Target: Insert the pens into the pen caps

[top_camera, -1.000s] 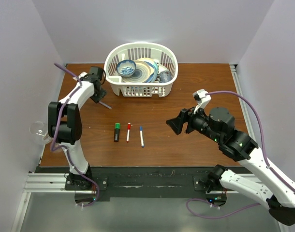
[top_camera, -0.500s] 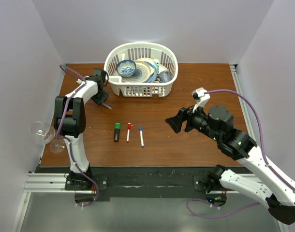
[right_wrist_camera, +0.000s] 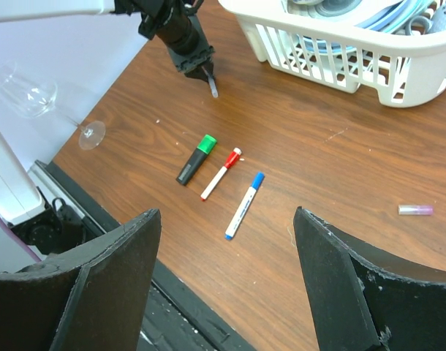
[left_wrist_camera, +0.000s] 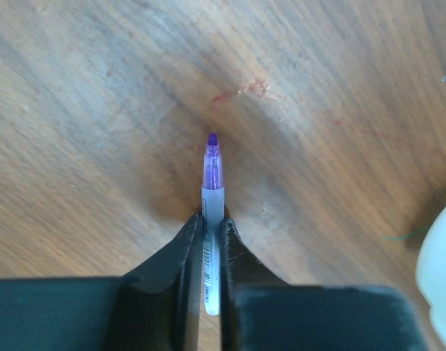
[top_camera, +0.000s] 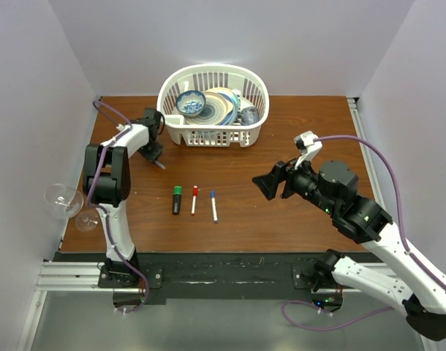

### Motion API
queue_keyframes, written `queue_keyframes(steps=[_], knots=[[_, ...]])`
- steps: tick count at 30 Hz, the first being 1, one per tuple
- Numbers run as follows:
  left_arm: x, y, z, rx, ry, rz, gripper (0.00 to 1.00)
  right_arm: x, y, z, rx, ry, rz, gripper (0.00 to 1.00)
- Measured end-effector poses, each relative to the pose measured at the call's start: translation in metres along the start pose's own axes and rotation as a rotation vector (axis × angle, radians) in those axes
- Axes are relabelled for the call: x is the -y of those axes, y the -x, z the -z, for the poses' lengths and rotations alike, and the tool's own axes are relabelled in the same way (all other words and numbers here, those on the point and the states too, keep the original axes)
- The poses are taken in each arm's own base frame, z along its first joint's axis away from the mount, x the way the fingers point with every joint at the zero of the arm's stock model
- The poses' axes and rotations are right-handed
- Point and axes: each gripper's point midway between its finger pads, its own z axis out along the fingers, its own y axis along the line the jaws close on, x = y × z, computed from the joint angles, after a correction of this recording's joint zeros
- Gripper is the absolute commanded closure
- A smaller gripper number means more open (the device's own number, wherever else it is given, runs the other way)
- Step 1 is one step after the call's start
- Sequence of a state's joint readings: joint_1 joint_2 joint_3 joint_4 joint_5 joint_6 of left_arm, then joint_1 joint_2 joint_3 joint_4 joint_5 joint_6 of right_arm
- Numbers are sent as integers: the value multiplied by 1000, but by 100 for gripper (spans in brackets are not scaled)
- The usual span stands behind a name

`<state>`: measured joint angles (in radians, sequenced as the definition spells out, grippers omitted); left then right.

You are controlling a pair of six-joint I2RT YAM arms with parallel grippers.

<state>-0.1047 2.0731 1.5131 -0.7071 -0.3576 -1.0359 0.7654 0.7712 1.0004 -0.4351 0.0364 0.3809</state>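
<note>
My left gripper [top_camera: 156,151] is shut on a white pen [left_wrist_camera: 212,190] with a bare purple tip, which lies flat on the table. It also shows in the right wrist view [right_wrist_camera: 196,60]. A small translucent purple cap [right_wrist_camera: 415,210] lies alone on the table at the right. A black marker with a green cap [top_camera: 177,199], a white pen with a red cap [top_camera: 194,199] and a white pen with a blue cap [top_camera: 213,206] lie side by side mid-table. My right gripper [top_camera: 267,187] is open and empty, held above the table to their right.
A white basket [top_camera: 212,137] of dishes stands at the back centre, just right of the left gripper. A wine glass [top_camera: 62,201] lies past the table's left edge beside the left arm. A black rail runs along the near edge.
My left gripper has moved down to the table and closed on the pen, and its arm has swung in. The right arm has barely moved.
</note>
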Motion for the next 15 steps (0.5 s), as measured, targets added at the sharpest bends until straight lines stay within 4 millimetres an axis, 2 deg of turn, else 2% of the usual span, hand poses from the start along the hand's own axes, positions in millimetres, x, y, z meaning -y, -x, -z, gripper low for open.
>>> queue_keyframes(steps=[5, 9, 12, 15], knots=[[-11, -7, 5, 2, -26, -21, 100, -1, 1, 0, 1, 2, -7, 23], [-27, -22, 17, -37, -69, -104, 100, -3, 1, 0, 1, 7, -33, 23], [-32, -34, 38, -62, -179, -188, 100, -5, 0, 0, -2, 11, -70, 23], [-26, -39, 76, -45, -368, -262, 100, -6, -1, -3, -9, 5, -107, 23]])
